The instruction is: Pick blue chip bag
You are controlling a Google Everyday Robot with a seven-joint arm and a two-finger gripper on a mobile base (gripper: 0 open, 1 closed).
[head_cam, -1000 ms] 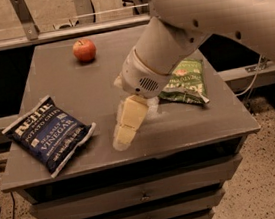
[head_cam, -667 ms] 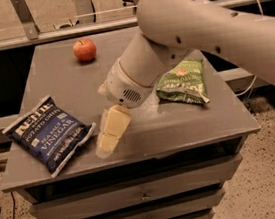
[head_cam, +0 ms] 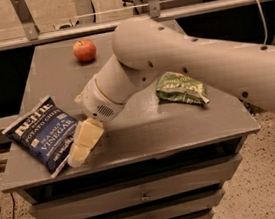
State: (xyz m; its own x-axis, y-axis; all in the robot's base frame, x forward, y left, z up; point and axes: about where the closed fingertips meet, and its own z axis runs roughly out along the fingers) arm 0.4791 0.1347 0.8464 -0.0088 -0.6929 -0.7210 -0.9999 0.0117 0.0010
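Note:
The blue chip bag (head_cam: 46, 134) lies flat on the left front of the grey cabinet top (head_cam: 154, 124), navy with white lettering. My gripper (head_cam: 80, 153) with cream-coloured fingers hangs low over the top, right at the bag's right front edge, tips pointing down and left. The big white arm (head_cam: 181, 60) reaches in from the right across the middle of the top.
A red apple (head_cam: 85, 50) sits at the back left. A green chip bag (head_cam: 181, 88) lies at the right, partly behind the arm. Drawers front the cabinet below. A metal rail runs behind it.
The gripper has moved left across the top, from near the middle to the blue bag's right edge. The bags and apple have not moved.

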